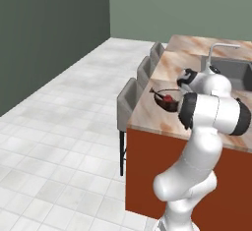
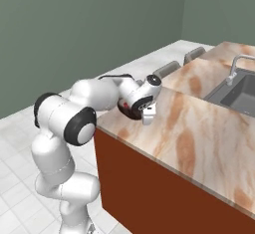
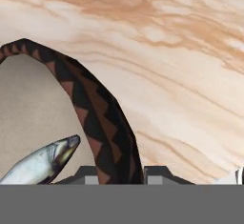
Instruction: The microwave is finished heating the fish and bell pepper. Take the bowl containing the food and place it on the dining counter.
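1. Gripper (image 3: 121, 173): fingers closed on the rim of the bowl (image 3: 102, 123), one tip on each side of the dark brown wall
2. Bowl (image 1: 166, 101): held over the dining counter (image 1: 162, 112) near the edge by the grey stools (image 1: 129, 102); contact with the top cannot be determined
3. Fish (image 3: 43, 163) lies inside the bowl; bell pepper (image 1: 168, 99) shows red within it
4. Sink (image 2: 239, 91) is set further along the counter

We see the dining counter (image 1: 162, 112), beige-tan veined marble on a red-brown base, carrying the bowl (image 1: 166, 101) near its edge; whether the bowl touches it we cannot tell.
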Controlling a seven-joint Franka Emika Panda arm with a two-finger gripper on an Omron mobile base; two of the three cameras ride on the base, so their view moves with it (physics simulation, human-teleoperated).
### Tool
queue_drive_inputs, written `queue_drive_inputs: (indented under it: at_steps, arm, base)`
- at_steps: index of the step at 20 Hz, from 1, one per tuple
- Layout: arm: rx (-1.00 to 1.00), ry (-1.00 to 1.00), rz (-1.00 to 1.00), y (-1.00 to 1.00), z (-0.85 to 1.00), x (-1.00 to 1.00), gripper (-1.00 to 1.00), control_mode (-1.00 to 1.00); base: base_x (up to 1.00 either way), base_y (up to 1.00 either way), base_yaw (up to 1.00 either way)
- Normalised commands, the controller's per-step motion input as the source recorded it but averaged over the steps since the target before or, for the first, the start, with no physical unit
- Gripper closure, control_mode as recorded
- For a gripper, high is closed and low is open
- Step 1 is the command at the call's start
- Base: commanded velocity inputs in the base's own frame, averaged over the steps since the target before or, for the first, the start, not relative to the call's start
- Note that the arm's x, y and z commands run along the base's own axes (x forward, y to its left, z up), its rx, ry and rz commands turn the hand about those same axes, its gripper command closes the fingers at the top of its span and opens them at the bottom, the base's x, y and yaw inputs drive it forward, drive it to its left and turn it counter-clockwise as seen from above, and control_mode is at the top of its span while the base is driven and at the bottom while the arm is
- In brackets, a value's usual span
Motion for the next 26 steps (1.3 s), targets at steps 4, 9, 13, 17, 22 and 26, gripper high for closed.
queue_drive_inputs:
  at_steps: [4, 9, 13, 17, 22, 26]
  arm:
    - [-0.04, 0.0, -0.03, 0.0, -0.46, 0.74, 1.0, -1.0]
    - [0.0, 0.0, -0.05, 0.0, -0.27, 0.7, 1.0, -1.0]
    - [0.0, 0.0, -0.04, 0.0, -0.24, 0.65, 1.0, -1.0]
    - [0.0, 0.0, -0.02, 0.0, -0.08, 0.45, -1.0, -1.0]
    - [0.0, 0.0, -0.02, 0.0, 0.0, 0.14, -1.0, -1.0]
    - [0.0, 0.0, -0.03, 0.0, 0.16, -0.07, -1.0, -1.0]
  base:
    - [0.0, 0.0, 0.0]
    - [0.0, 0.0, 0.0]
    - [0.0, 0.0, 0.0]
    - [0.0, 0.0, 0.0]
    - [0.0, 0.0, 0.0]
    - [0.0, 0.0, 0.0]
